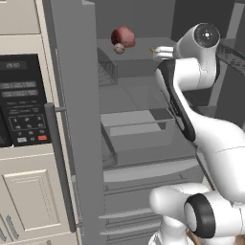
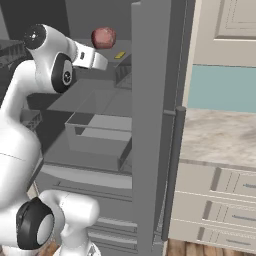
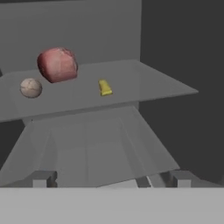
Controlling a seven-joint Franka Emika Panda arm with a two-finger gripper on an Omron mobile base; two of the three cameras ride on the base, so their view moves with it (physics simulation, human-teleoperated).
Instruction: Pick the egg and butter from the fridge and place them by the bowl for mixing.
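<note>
The grey fridge (image 1: pixel 76 95) stands open, its door swung to the left in the left base view. On an upper shelf (image 3: pixel 144 83) lie the pale egg (image 3: pixel 31 87) at the left and the small yellow butter (image 3: pixel 104 87) near the middle. My gripper (image 3: pixel 112 179) hovers in front of this shelf, open, with nothing between its fingertips (image 3: pixel 43 178). From the left base view the egg (image 1: pixel 119 48) sits under a red-pink chunk, and the butter (image 1: pixel 152 49) peeks out beside my hand. From the right the butter (image 2: pixel 119 55) lies just beyond the hand. The bowl is out of view.
A lumpy red-pink chunk (image 3: pixel 57 64) sits just behind the egg. Below the shelf are a grey drawer (image 1: pixel 139 127) and a wire basket (image 1: pixel 107 72). A black control panel (image 1: pixel 21 100) is left of the door. A marble counter (image 2: pixel 220 135) with drawers lies to the right.
</note>
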